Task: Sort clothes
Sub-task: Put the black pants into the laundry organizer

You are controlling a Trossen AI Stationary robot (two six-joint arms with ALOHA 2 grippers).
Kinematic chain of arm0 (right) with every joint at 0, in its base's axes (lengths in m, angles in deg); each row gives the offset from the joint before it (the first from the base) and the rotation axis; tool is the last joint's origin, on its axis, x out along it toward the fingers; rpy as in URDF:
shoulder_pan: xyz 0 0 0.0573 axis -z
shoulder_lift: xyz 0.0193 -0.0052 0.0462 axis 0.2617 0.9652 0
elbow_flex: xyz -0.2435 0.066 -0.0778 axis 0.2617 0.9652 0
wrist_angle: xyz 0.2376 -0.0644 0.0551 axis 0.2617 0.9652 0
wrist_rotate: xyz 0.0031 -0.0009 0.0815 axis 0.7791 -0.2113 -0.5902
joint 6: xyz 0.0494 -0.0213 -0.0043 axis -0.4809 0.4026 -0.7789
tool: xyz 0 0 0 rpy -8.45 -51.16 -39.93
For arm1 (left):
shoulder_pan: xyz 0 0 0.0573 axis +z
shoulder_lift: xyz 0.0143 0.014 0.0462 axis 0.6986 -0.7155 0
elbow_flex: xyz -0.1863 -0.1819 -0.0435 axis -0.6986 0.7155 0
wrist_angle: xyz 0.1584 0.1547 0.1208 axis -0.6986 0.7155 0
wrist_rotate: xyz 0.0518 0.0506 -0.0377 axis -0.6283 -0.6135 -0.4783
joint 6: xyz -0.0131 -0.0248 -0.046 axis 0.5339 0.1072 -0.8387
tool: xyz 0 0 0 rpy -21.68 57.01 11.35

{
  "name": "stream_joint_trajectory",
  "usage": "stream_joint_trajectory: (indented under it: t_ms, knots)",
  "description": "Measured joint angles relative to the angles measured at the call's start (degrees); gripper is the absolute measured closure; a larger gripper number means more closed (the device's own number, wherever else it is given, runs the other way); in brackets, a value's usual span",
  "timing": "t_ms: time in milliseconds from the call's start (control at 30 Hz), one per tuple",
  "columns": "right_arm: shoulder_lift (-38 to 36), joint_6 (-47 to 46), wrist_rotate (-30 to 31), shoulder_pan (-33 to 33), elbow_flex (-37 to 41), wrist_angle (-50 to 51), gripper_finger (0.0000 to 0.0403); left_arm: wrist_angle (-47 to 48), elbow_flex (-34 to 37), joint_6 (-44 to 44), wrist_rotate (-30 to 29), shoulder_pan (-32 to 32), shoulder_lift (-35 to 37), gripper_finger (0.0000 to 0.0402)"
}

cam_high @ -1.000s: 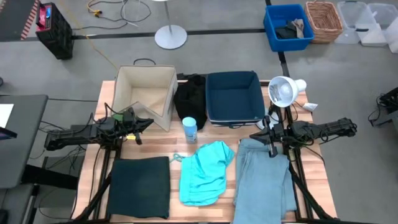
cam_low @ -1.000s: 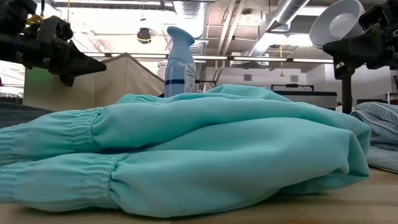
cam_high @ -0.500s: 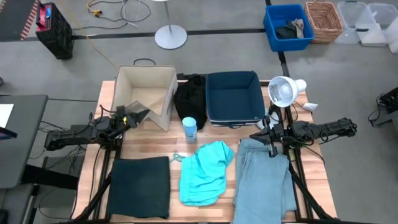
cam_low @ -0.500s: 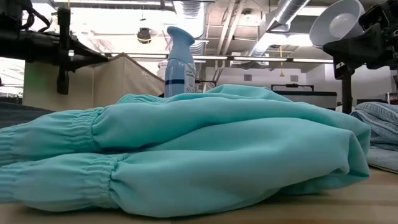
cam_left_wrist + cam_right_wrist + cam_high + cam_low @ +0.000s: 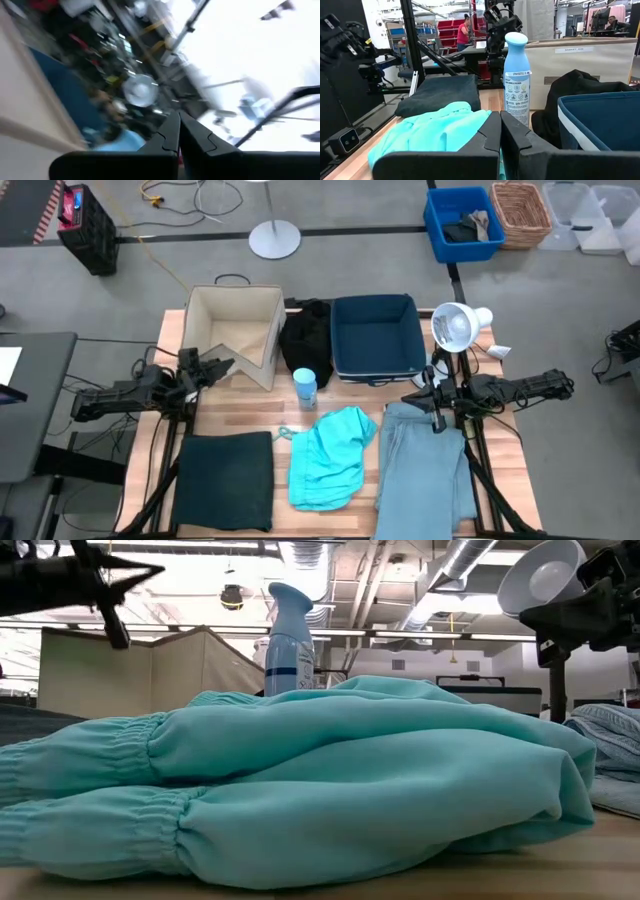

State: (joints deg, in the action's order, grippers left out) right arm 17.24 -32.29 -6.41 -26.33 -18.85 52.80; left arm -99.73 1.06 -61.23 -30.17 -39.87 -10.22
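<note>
1. I have the left gripper (image 5: pixel 222 366) up in the air just beside the front corner of the beige fabric box (image 5: pixel 233 330). Its fingers are pressed together on nothing, and I take it to be between picks.
2. The right gripper (image 5: pixel 437 417) hangs over the top edge of the pale grey-blue trousers (image 5: pixel 424 475), fingers clenched and empty — parked, I'd say, where it can drop onto that garment.
3. Three garments lie in a row along the near side of the table: the very dark green one (image 5: pixel 223 479) folded flat at left, the turquoise one (image 5: pixel 329 456) crumpled in the middle, the trousers at right — each within an arm's reach.
4. The black garment (image 5: pixel 306 332) is draped between the box and the navy fabric bin (image 5: pixel 376 336); neither container shows any clothing inside.
5. A spray bottle (image 5: pixel 305 387) stands between the black and turquoise pieces.
</note>
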Motion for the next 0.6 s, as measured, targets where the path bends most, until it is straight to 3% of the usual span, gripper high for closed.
stream_joint_trajectory:
  t_ms: [133, 233, 500, 600]
  knots:
    - [-0.01, 3.86, 0.05, 0.53, 0.04, -0.52, 0.0383, -2.92, -0.94, -9.00, 5.79, -0.62, -0.40, 0.0401]
    - [0.00, 1.64, 0.08, 0.71, 0.07, -0.58, 0.0383, -2.88, -4.22, -9.87, 6.20, -2.05, -3.38, 0.0401]
    - [0.00, -14.43, 0.68, 1.26, 0.07, -10.23, 0.0383, -2.50, -19.23, 2.39, 5.16, -5.21, -21.50, 0.0396]
    - [-0.02, -19.69, 0.64, 1.56, 0.07, -16.99, 0.0383, 1.94, -25.69, 6.02, 5.13, -6.91, -28.00, 0.0378]
